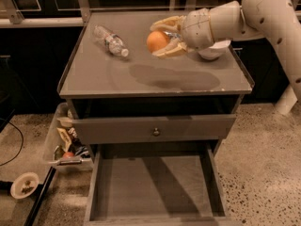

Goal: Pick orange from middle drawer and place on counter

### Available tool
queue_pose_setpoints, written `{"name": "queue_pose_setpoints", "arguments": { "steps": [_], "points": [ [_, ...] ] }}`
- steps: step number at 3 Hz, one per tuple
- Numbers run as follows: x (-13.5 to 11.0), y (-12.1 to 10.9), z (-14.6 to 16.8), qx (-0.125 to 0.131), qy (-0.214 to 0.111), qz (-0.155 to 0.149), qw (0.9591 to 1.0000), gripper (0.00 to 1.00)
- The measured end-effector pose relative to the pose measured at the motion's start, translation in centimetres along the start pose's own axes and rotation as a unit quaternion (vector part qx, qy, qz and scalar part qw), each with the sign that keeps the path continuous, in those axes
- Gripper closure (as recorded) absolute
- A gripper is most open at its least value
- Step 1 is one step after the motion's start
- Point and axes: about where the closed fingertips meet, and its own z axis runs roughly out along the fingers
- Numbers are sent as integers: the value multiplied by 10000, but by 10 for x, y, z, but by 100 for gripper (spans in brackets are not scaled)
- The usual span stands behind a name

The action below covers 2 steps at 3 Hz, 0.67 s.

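Our arm [263, 13] reaches in from the right above the surface [117, 74], its pincer [159, 40] hanging over the back half, fingers [167, 22] clamped around the orange [155, 42].

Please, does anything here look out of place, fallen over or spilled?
The plastic bottle lies on its side on the counter, near the back left, not upright; I see no spill. The middle drawer stands pulled open with a bare floor. The gripper holds the orange above the counter, which fits the task.
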Motion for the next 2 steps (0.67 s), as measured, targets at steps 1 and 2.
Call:
{"name": "queue_pose_setpoints", "arguments": {
  "steps": [1,2],
  "points": [
    [29,-2,15,-219,378,423,9981,100],
    [58,0,21,-374,781,839,9927,100]
  ]
}}
